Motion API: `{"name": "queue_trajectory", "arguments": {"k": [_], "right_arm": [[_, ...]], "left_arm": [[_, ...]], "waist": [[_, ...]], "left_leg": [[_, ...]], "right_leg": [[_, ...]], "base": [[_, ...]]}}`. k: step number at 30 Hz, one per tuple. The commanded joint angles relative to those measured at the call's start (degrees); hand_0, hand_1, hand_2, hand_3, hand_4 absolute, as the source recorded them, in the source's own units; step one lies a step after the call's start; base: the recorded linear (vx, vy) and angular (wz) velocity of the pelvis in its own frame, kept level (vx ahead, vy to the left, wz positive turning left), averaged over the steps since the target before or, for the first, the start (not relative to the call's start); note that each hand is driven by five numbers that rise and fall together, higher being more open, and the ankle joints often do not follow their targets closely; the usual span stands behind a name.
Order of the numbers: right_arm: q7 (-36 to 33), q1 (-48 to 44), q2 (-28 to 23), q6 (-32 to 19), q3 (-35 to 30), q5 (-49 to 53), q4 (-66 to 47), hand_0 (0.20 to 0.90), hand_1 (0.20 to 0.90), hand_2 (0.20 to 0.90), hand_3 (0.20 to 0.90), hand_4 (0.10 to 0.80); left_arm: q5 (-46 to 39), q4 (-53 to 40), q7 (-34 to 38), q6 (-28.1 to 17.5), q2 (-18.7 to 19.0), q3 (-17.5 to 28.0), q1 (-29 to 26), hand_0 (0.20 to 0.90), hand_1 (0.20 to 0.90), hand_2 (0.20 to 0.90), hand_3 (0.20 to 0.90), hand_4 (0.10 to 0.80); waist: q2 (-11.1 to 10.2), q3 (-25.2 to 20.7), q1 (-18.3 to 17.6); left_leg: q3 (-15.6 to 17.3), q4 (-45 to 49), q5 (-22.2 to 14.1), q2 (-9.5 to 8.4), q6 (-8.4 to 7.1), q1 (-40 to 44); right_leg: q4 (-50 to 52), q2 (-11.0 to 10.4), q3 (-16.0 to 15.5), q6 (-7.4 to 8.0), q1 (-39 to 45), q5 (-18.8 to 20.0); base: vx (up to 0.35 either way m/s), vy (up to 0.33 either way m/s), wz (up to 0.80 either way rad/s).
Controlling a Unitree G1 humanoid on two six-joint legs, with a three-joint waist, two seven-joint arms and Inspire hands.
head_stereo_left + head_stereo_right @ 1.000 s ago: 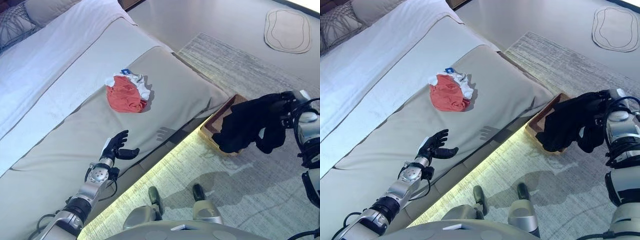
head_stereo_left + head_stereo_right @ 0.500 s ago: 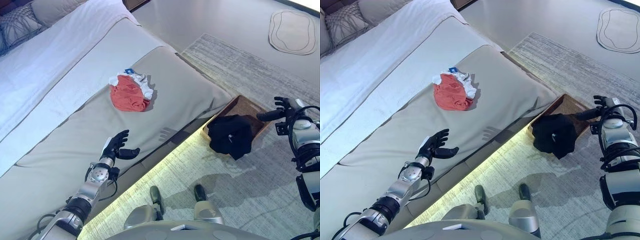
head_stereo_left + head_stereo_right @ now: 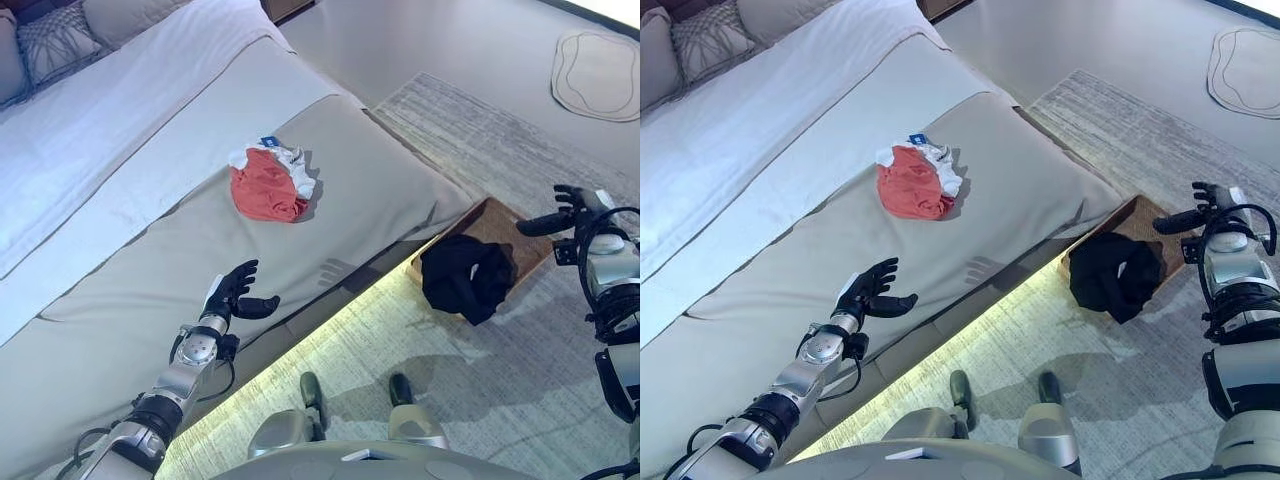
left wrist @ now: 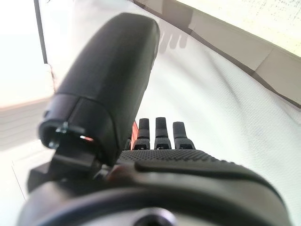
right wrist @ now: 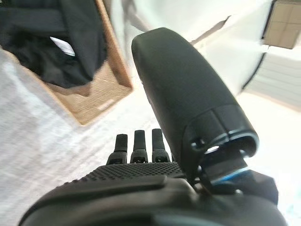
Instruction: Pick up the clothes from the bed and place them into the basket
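A red and white bundle of clothes (image 3: 269, 182) lies on the grey bed cover (image 3: 150, 290), also in the right eye view (image 3: 917, 180). A black garment (image 3: 462, 279) lies in the woven basket (image 3: 513, 228) on the floor by the bed's corner, draped over the basket's near edge. My right hand (image 3: 563, 209) is open and empty above the basket's far side; its wrist view shows the garment (image 5: 44, 42) in the basket (image 5: 96, 101). My left hand (image 3: 236, 292) is open and empty over the bed's near edge, well short of the red bundle.
White sheets (image 3: 120, 110) and pillows (image 3: 55, 45) lie at the bed's head. A pale striped rug (image 3: 480, 390) covers the floor under the basket. A small oval mat (image 3: 596, 72) lies far right on the floor.
My right hand let go of the black garment, which dropped into the basket, and the hand opened and drew back to the right. The camera has shifted slightly. The left hand has not moved.
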Motion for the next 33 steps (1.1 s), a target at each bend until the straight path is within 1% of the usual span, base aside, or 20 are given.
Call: {"name": "queue_trajectory", "arguments": {"k": [1, 5, 7, 11, 12, 15, 19, 22, 24, 26, 27, 28, 30, 33], "right_arm": [[-5.42, -12.45, -1.85, -6.18, 4.69, -0.23, -4.93, 0.900, 0.900, 0.900, 0.900, 0.800], [-7.02, -15.60, -0.45, -6.99, 7.96, -2.67, -8.17, 0.900, 0.900, 0.900, 0.900, 0.800], [-8.40, -16.92, 0.37, -6.73, 9.98, -5.57, -10.91, 0.900, 0.900, 0.900, 0.900, 0.800], [-12.91, -20.64, 0.99, -8.01, 15.27, -19.43, -14.07, 0.900, 0.900, 0.900, 0.900, 0.800], [-14.54, -22.58, 0.76, -6.63, 17.91, -24.41, -15.36, 0.900, 0.900, 0.900, 0.900, 0.800], [-16.23, -25.65, 0.68, -4.09, 22.00, -29.24, -17.58, 0.900, 0.900, 0.900, 0.900, 0.800], [-16.55, -29.42, 1.48, -1.41, 26.33, -35.48, -19.63, 0.900, 0.900, 0.900, 0.900, 0.800], [-15.56, -30.82, 2.14, 0.29, 28.63, -38.70, -20.48, 0.900, 0.900, 0.900, 0.900, 0.800], [-14.66, -32.53, 2.72, 1.71, 30.74, -40.29, -20.27, 0.900, 0.900, 0.900, 0.900, 0.800], [-14.02, -33.72, 3.06, 2.52, 32.17, -40.79, -19.17, 0.900, 0.900, 0.900, 0.900, 0.800], [-14.37, -34.86, 3.39, 4.21, 33.43, -39.55, -17.52, 0.900, 0.900, 0.900, 0.900, 0.800], [-14.68, -35.43, 3.70, 4.56, 33.63, -38.51, -15.59, 0.900, 0.900, 0.900, 0.900, 0.800], [-15.17, -36.47, 4.14, 4.51, 33.90, -38.11, -12.25, 0.900, 0.900, 0.900, 0.900, 0.800], [-14.98, -37.56, 5.11, 5.60, 33.92, -37.59, -9.81, 0.900, 0.900, 0.900, 0.900, 0.800]], "left_arm": [[-0.27, -4.14, 2.36, -2.65, 2.02, 0.40, -2.21, 0.900, 0.900, 0.900, 0.900, 0.800], [1.02, -3.81, 3.49, -2.71, 2.12, 0.71, -2.17, 0.900, 0.900, 0.900, 0.900, 0.800], [1.37, -3.87, 4.07, -2.28, 2.00, 1.01, -2.00, 0.900, 0.900, 0.900, 0.900, 0.800], [2.15, -3.79, 5.11, -2.03, 1.66, 2.20, -1.11, 0.900, 0.900, 0.900, 0.900, 0.800], [2.66, -3.92, 4.88, -2.29, 1.65, 2.38, -0.83, 0.900, 0.900, 0.900, 0.900, 0.800], [3.12, -4.65, 5.04, -2.91, 1.93, 2.32, -0.78, 0.900, 0.900, 0.900, 0.900, 0.800], [2.60, -5.25, 5.53, -4.42, 1.91, 1.80, -2.22, 0.900, 0.900, 0.900, 0.900, 0.800], [3.35, -5.88, 5.70, -5.21, 1.94, 1.60, -2.76, 0.900, 0.900, 0.900, 0.900, 0.800], [3.94, -6.83, 6.02, -5.64, 2.20, 1.42, -3.18, 0.900, 0.900, 0.900, 0.900, 0.800], [3.61, -7.87, 5.91, -5.80, 2.63, 1.61, -3.54, 0.900, 0.900, 0.900, 0.900, 0.800], [3.61, -9.25, 5.58, -6.07, 3.17, 1.64, -3.96, 0.900, 0.900, 0.900, 0.900, 0.800], [3.74, -10.25, 5.42, -6.08, 3.52, 1.66, -4.06, 0.900, 0.900, 0.900, 0.900, 0.800], [3.25, -11.37, 4.93, -6.38, 4.21, 1.73, -4.11, 0.900, 0.900, 0.900, 0.900, 0.800], [2.15, -12.70, 4.46, -6.07, 4.90, 1.79, -4.11, 0.900, 0.900, 0.900, 0.900, 0.800]], "waist": [[-5.44, -4.71, 3.55], [-6.19, -5.21, 5.03], [-6.54, -5.46, 5.92], [-6.84, -5.64, 8.36], [-6.71, -5.21, 9.46], [-6.14, -3.32, 11.30], [-5.04, 1.67, 13.55], [-4.54, 4.17, 14.88], [-4.05, 6.49, 16.11], [-3.65, 8.06, 17.07], [-3.24, 9.68, 18.04], [-3.00, 10.87, 18.66], [-2.57, 12.64, 19.49], [-2.25, 13.99, 20.30]], "left_leg": [[-2.98, 0.08, -5.56, 4.58, -3.71, 2.57], [-4.51, 0.08, -5.22, 4.48, -3.69, 1.90], [-5.40, 0.08, -5.03, 4.35, -3.65, 1.53], [-7.42, 0.08, -4.61, 3.91, -3.39, 0.64], [-8.32, 0.08, -4.33, 3.69, -3.21, 0.26], [-9.99, 1.91, -4.17, 3.15, -2.82, -1.57], [-13.36, 8.89, -5.10, 1.59, -2.49, -7.02], [-14.92, 10.83, -5.70, 0.43, -1.94, -8.94], [-15.82, 12.39, -6.27, -0.69, -1.40, -10.51], [-16.53, 14.14, -6.83, -1.79, -0.92, -12.10], [-17.05, 16.33, -7.44, -2.99, -0.33, -14.01], [-17.33, 18.25, -8.13, -3.83, 0.06, -15.27], [-17.73, 21.20, -9.02, -5.02, 0.63, -17.47], [-17.73, 24.86, -10.35, -6.12, 1.39, -20.50]], "right_leg": [[0.23, -3.30, -1.90, -0.52, -3.10, 2.59], [0.23, -3.42, -3.44, -0.80, -2.54, 2.15], [0.23, -3.54, -4.46, -0.89, -2.27, 1.96], [1.31, -4.05, -6.64, -1.07, -1.92, 0.96], [3.14, -4.51, -7.60, -1.17, -2.35, 0.05], [8.16, -5.57, -9.37, -1.61, -4.23, -2.26], [14.28, -7.60, -11.38, -2.26, -7.51, -4.22], [16.19, -8.52, -12.33, -2.25, -8.61, -5.06], [18.05, -9.34, -13.26, -2.09, -9.72, -5.71], [20.05, -9.96, -13.63, -2.11, -10.68, -6.47], [22.45, -10.76, -13.98, -2.17, -12.16, -6.90], [24.99, -11.44, -14.02, -2.25, -13.38, -7.58], [28.29, -12.29, -14.12, -2.39, -15.28, -8.37], [32.47, -13.10, -14.24, -2.61, -17.97, -9.60]], "base": [[0.004, -0.012, 0.10], [0.004, -0.012, 0.17], [0.017, -0.005, 0.27], [0.038, 0.022, 0.29], [0.008, 0.058, 0.31], [-0.044, 0.090, 0.39], [-0.099, 0.093, 0.43], [-0.041, 0.063, 0.37], [-0.034, 0.054, 0.27], [-0.032, 0.039, 0.30], [-0.051, 0.038, 0.35], [-0.060, 0.026, 0.40], [-0.042, 0.024, 0.37], [-0.027, 0.034, 0.32]]}}
